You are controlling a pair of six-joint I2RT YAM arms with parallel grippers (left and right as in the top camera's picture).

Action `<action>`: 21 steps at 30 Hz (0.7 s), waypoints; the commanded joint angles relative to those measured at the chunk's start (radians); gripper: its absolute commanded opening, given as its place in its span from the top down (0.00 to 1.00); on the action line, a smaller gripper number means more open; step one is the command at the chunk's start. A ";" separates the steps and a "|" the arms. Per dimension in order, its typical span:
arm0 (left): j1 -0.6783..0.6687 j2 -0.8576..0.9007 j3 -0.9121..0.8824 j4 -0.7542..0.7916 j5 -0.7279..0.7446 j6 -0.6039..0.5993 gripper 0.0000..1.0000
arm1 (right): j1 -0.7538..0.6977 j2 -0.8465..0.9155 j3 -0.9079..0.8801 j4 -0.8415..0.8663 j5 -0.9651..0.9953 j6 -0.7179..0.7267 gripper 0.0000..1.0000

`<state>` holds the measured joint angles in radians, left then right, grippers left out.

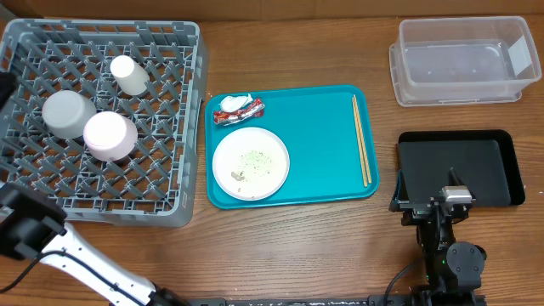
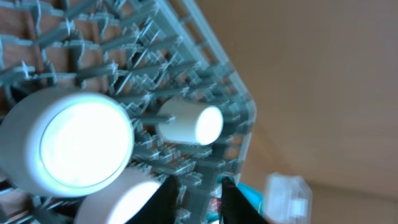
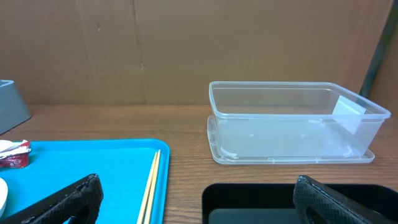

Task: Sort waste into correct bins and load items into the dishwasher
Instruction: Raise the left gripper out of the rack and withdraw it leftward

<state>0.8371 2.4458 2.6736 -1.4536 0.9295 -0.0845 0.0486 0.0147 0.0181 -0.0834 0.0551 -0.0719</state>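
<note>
The chopsticks (image 1: 361, 140) skirt the right edge of the teal tray (image 1: 323, 157).

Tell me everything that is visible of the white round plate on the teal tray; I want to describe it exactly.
The white round plate looks smooth, like ceramic or plastic, with a shallow raised rim. It lies flat, right way up, resting on the teal rectangular tray, in its lower left part in the overhead view. Small green, crumb-like food bits are scattered over its middle. A red-and-white plastic wrapper lies just above it on the tray; whether they touch is unclear.
</note>
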 commanded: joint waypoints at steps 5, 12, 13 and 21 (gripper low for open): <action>-0.171 -0.034 0.027 -0.062 -0.323 0.080 0.74 | 0.006 -0.012 -0.010 0.003 -0.005 -0.004 0.00; -0.282 -0.072 0.140 -0.216 -0.313 0.112 0.74 | 0.006 -0.012 -0.010 0.003 -0.005 -0.004 0.00; -0.298 -0.082 0.156 -0.236 -0.327 0.116 0.74 | 0.006 -0.012 -0.010 0.003 -0.005 -0.004 0.00; -0.496 -0.348 0.059 -0.236 -0.394 0.096 0.33 | 0.006 -0.012 -0.010 0.003 -0.005 -0.004 0.00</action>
<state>0.4282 2.2478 2.7537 -1.6840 0.5793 0.0059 0.0483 0.0147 0.0181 -0.0834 0.0551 -0.0715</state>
